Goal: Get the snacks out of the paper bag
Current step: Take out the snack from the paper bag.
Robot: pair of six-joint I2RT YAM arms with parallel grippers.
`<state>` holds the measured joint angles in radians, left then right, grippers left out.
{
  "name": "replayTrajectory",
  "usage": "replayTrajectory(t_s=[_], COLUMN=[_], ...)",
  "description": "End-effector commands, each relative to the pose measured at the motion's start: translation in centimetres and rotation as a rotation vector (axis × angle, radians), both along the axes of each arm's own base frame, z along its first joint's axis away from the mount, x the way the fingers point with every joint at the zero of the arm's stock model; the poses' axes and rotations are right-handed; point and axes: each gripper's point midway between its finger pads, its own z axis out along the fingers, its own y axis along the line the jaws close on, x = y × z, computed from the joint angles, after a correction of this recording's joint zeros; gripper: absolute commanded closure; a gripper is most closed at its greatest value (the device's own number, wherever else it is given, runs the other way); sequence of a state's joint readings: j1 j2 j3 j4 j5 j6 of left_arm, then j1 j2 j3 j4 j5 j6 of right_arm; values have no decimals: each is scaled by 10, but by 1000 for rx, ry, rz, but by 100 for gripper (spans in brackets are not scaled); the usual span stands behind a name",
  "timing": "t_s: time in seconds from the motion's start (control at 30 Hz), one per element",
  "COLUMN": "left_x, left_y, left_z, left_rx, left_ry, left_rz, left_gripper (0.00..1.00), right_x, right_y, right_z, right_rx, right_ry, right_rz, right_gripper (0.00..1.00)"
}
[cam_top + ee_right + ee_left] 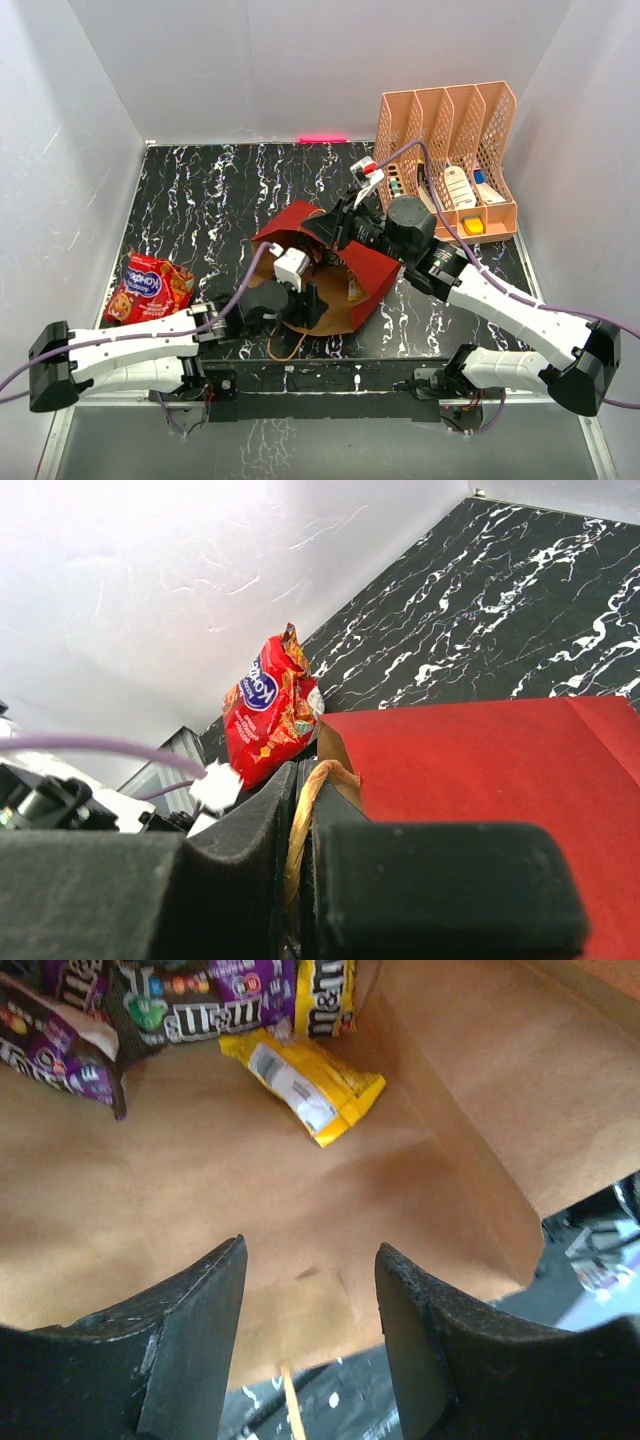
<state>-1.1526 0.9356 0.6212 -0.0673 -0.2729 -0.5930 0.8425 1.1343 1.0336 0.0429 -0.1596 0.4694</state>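
Note:
The paper bag lies on its side mid-table, dark red outside, brown inside, its mouth facing the arms. My left gripper is open and empty just inside the mouth. Ahead of it, deep in the bag, lie a yellow packet and purple and brown packets. My right gripper is shut on the bag's upper cord handle and holds the top side up. The large red snack bag lies on the table at the left, outside the paper bag; it also shows in the right wrist view.
A peach mesh file rack with small items stands at the back right. The bag's other cord handle lies loose on the table near the front edge. White walls close in the left, back and right sides.

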Motion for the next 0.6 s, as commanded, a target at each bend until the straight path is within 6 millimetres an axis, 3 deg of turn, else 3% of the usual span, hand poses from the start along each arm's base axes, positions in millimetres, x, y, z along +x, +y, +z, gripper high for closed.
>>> replayTrajectory(t_s=[0.0, 0.17, 0.3, 0.47, 0.57], left_x=[43, 66, 79, 100, 109], left_y=[10, 8, -13, -3, -10], left_z=[19, -1, -11, -24, -33], left_rx=[-7, 110, 203, 196, 224], left_ry=[-269, -418, -470, -535, -529], left_rz=[269, 312, 291, 388, 386], left_gripper=[48, 48, 48, 52, 51], right_x=[-5, -7, -10, -11, -12], right_y=[-12, -17, -19, -20, -19], right_z=[53, 52, 55, 59, 61], right_rx=[103, 110, 118, 136, 139], right_ry=[-87, -84, -87, -92, -92], right_rz=[-24, -35, -32, -28, -20], right_gripper=[93, 93, 93, 93, 93])
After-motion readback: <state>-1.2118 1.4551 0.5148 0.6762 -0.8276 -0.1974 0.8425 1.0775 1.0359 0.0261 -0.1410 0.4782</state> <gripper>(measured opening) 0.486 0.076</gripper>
